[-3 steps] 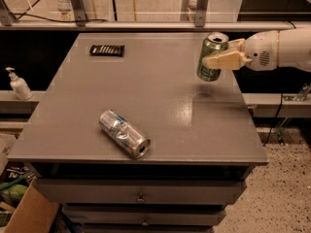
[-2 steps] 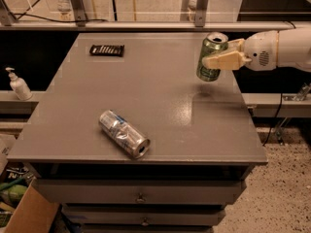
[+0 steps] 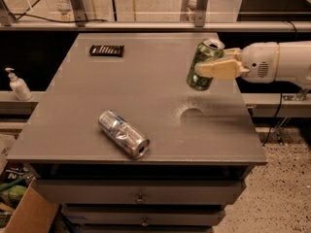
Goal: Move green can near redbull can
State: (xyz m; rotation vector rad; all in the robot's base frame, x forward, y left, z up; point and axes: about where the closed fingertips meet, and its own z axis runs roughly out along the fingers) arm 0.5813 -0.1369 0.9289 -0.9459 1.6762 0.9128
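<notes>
Only the green can [image 3: 203, 55] had been shifted since a moment earlier: it had been carried a little to the left and tipped more. At the left front of the surface [image 3: 146, 86], the redbull can [image 3: 123, 134] was left lying on its side, not touched. Well apart from it, to the right and further back, the green can was held up off the surface, likely so it could be carried and not dragged. It was gripped tight by the hand [image 3: 206, 68], reached in from the right.
</notes>
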